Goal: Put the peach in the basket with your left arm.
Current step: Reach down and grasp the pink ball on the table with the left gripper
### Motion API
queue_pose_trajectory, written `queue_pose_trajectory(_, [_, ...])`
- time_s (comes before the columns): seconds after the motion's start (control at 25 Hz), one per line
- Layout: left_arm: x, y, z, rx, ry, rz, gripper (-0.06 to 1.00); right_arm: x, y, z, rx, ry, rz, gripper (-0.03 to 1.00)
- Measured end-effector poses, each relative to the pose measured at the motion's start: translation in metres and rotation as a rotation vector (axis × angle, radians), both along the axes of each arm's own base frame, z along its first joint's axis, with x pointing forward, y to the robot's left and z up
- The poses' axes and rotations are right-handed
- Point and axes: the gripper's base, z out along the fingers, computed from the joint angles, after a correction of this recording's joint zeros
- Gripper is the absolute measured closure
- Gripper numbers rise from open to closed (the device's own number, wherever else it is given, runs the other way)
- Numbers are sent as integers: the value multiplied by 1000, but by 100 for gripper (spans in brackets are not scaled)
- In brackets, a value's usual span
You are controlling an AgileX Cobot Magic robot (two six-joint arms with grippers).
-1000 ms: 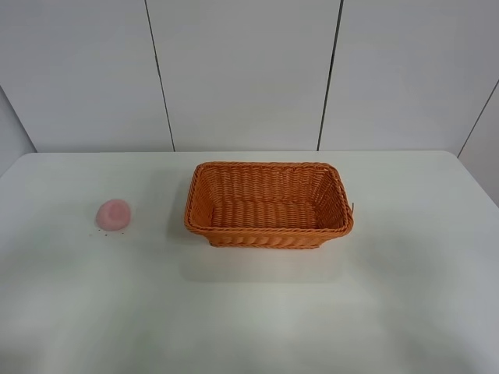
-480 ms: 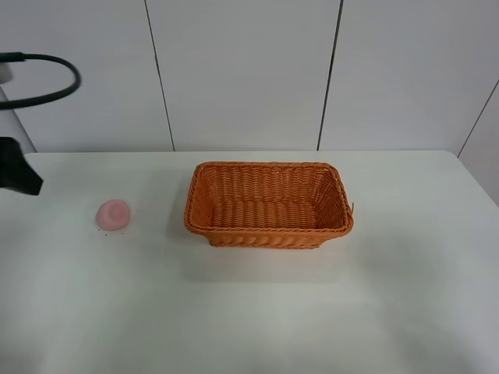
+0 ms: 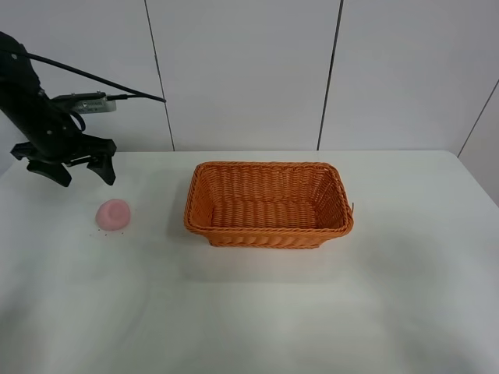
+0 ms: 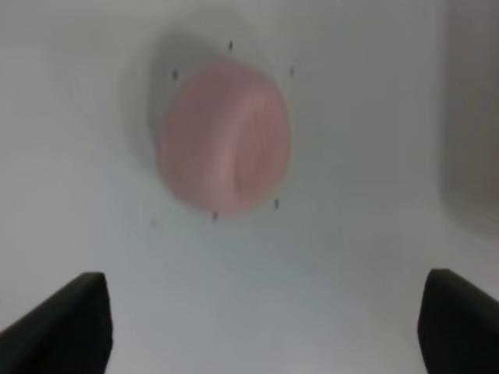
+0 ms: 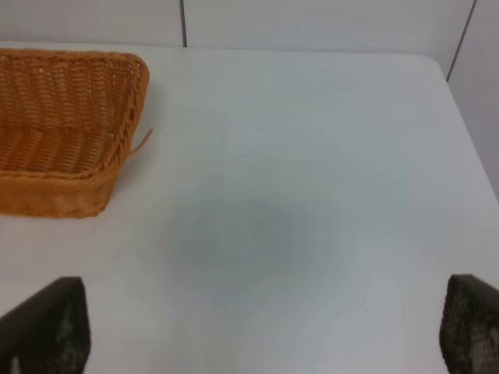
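The jaws of your left arm [image 3: 35,109] hang spread near the peach [image 3: 114,213]; close off-centre and it may roll away

The smooth white rectangular table [image 3: 257,312] carries 2 things. A small pale pink rounded peach [image 3: 114,214] lies toward its left side, and a rectangular orange woven wicker basket [image 3: 265,238] stands near the middle, well apart from it

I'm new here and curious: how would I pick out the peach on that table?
Find the big orange basket in the middle of the white table. Look left of it: the peach lies alone there, near the black left tool. It is the only small, round, pale pink thing.
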Motion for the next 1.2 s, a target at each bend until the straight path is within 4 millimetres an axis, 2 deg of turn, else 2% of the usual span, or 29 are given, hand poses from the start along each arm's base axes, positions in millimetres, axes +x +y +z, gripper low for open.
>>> queue_pose_trajectory(0.16, [24,-2,-28,-19,21,12,13,0,0,0,0,0,0,27])
queue_pose_trajectory(0.36, [37,-3,-59,-27,49,12,13,0,0,0,0,0,0,27])
queue_pose_trajectory(0.76, [44,1,-99,21,91,-7,13,0,0,0,0,0,0,27])
queue_pose_trajectory(1.0, [44,2,-115,25,119,-8,13,0,0,0,1,0,0,27])
queue_pose_trajectory(1.08, [44,2,-116,24,121,-6,17,0,0,0,1,0,0,27])
queue_pose_trajectory(1.2, [44,2,-115,22,126,9,42,0,0,0,1,0,0,27])
